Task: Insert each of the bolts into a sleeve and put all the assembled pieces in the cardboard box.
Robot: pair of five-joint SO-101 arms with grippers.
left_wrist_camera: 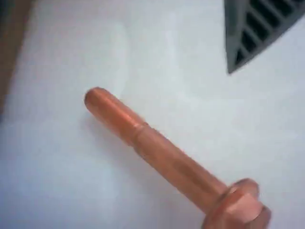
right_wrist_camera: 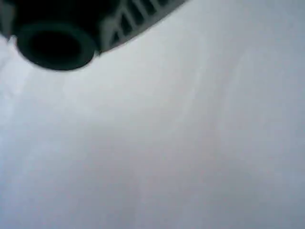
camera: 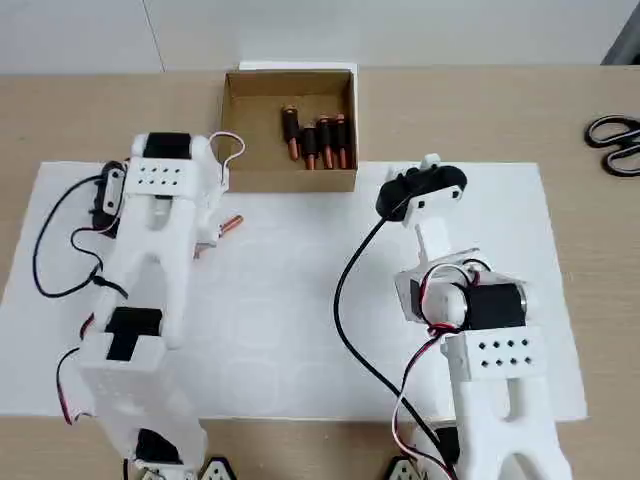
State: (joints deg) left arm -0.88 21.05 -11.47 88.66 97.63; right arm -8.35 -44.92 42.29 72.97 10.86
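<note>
left gripper (camera: 212,232) open and empty, copper bolt (left_wrist_camera: 157,152) lies on the mat beside the cardboard box (camera: 238,130) | right gripper (camera: 425,180) appears clamped on black sleeve (right_wrist_camera: 55,45), well apart | risk: a tilted bolt misses the bore, jams or slips free

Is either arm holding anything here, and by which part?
The left gripper holds nothing; a copper bolt lies on the mat near it. The right gripper appears to hold a black sleeve; grip place unclear.
</note>
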